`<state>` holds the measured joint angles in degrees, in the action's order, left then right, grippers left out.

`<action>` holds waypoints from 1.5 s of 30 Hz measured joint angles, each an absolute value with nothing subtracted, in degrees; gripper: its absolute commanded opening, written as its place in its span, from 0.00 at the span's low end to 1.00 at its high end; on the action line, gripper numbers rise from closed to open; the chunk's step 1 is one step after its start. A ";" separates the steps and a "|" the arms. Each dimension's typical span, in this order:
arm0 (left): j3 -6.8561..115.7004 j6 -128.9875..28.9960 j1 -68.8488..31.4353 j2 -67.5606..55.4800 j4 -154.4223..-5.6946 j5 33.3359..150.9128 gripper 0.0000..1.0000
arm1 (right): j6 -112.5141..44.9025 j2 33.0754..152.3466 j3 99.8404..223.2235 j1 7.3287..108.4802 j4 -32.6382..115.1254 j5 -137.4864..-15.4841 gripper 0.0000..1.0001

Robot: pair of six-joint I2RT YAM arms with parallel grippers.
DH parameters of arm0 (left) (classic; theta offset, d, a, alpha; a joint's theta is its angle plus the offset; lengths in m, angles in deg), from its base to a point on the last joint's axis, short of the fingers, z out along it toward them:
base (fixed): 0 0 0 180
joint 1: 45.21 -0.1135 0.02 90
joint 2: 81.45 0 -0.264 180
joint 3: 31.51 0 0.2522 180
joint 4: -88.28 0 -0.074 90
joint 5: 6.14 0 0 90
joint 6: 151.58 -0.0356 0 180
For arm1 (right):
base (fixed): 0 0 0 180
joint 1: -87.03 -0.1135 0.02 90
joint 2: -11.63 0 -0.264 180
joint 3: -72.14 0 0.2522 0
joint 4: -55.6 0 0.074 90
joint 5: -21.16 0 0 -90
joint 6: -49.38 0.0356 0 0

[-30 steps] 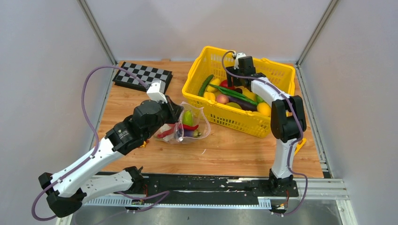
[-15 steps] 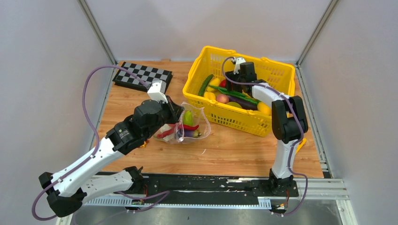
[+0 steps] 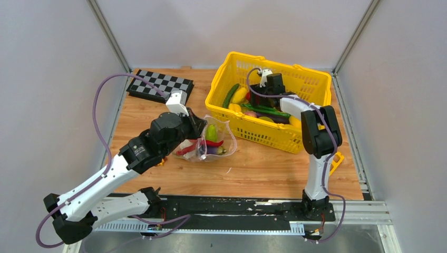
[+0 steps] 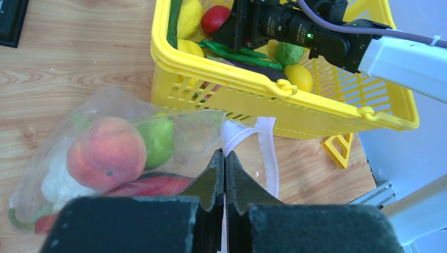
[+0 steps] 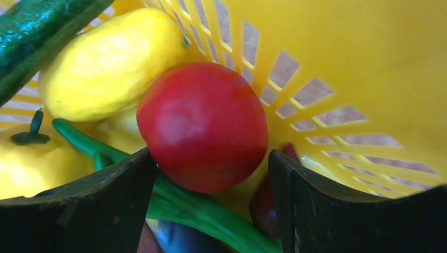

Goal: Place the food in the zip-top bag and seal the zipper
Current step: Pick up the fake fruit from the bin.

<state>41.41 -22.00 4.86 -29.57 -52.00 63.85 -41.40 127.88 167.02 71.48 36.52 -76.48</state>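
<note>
Straddling the red round piece (image 5: 203, 124) with my right gripper (image 5: 211, 154) inside the yellow basket (image 5: 337, 52): fingers wide, one at each flank; contact I cannot tell. The piece leans on the basket wall, above a long green pod (image 5: 211, 216) and beside a yellow piece (image 5: 110, 63). My left gripper (image 4: 225, 158) is pressed together, pinching the rim of the zip-top bag (image 4: 195, 126), which lies just beside the basket. The zipper (image 4: 269, 153) loops right of those fingertips. A peach piece (image 4: 105, 153) sits inside the bag.
</note>
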 measured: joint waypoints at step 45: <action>41.41 -22.00 4.86 -28.78 -52.04 64.92 0.00 | -27.82 88.58 145.29 72.88 43.42 -96.48 0.17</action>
<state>41.41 -22.00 4.86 -28.78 -52.04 64.92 -27.82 88.58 145.29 72.88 43.42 -96.48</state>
